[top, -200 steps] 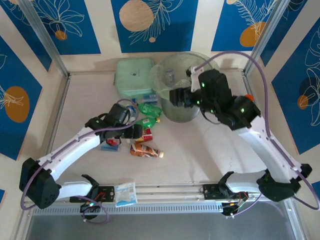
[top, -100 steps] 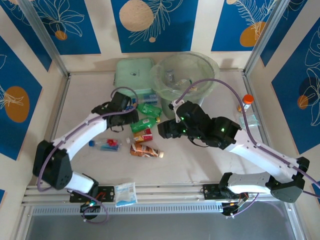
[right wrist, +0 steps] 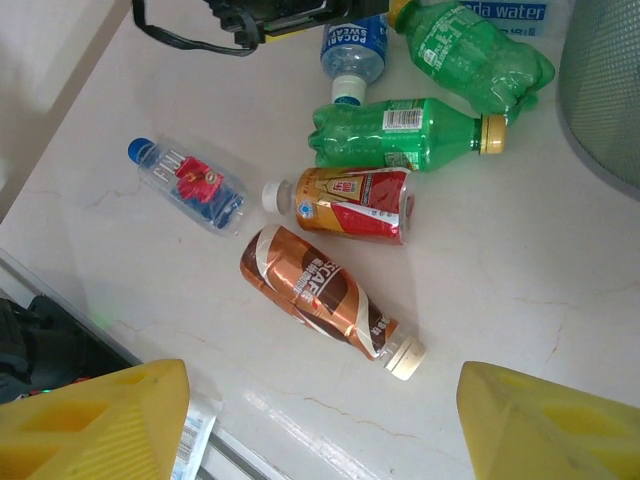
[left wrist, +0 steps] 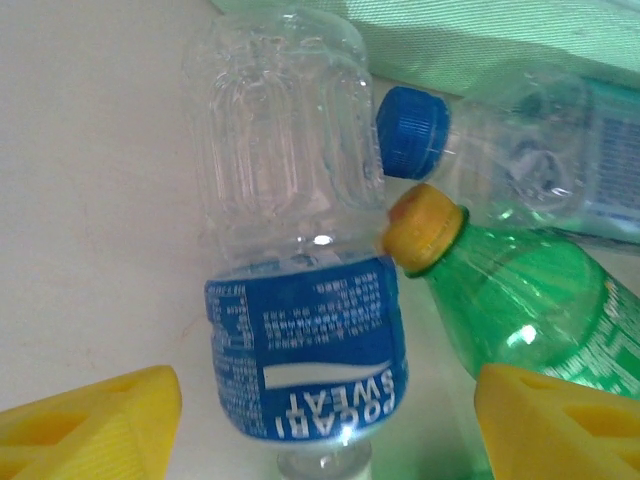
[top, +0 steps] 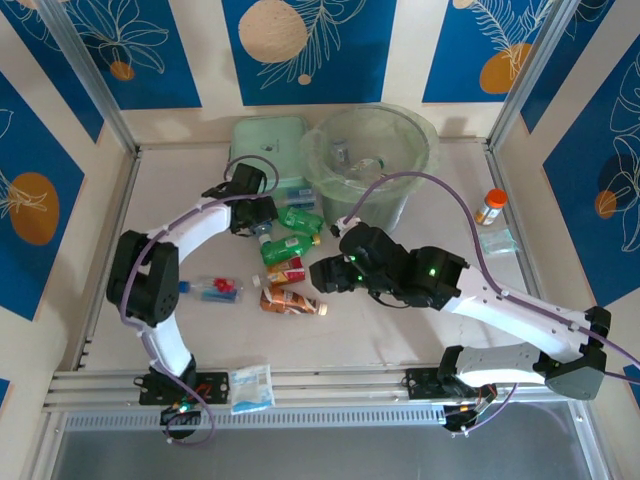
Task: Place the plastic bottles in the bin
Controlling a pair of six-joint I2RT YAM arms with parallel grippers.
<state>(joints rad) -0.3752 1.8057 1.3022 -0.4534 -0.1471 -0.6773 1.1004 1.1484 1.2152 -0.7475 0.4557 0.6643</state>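
**Item examined:** the clear Pocari Sweat bottle (left wrist: 300,300), blue label. It lies on its side on the table (top: 180,180) at the far left of the bottle cluster, near the flat green box (top: 268,150).
- In the left wrist view its long axis runs straight away from the camera, neck nearest and base toward the box.
- A green bottle (left wrist: 520,300) appears to touch its side with a yellow cap.
- A blue-capped clear bottle (left wrist: 510,160) lies against the box just behind.

**Left gripper** (left wrist: 330,400): it hangs directly over the label end with its jaws spread wide. One yellow finger sits on each side, and neither is in contact. The closing line crosses the bottle's width, which I judge a suitable alignment. Clearance on the green-bottle side is tight, so that finger may nudge the neighbour.

**Other stock on the table:**
- a second green bottle (right wrist: 400,135)
- a red-labelled bottle (right wrist: 345,205)
- a brown bottle (right wrist: 320,295)
- a clear bottle with red and blue print (right wrist: 185,185)

**Right gripper** (right wrist: 325,390): it is above the brown bottle, jaws apart and empty. That bottle lies diagonally to the closing line, so a wrist turn looks necessary.

**Bin** (top: 420,135): it stands beyond the cluster, toward the right. The left arm is nearer the Pocari bottle; the right arm is nearer the bin. The task is assessed as well short of complete.
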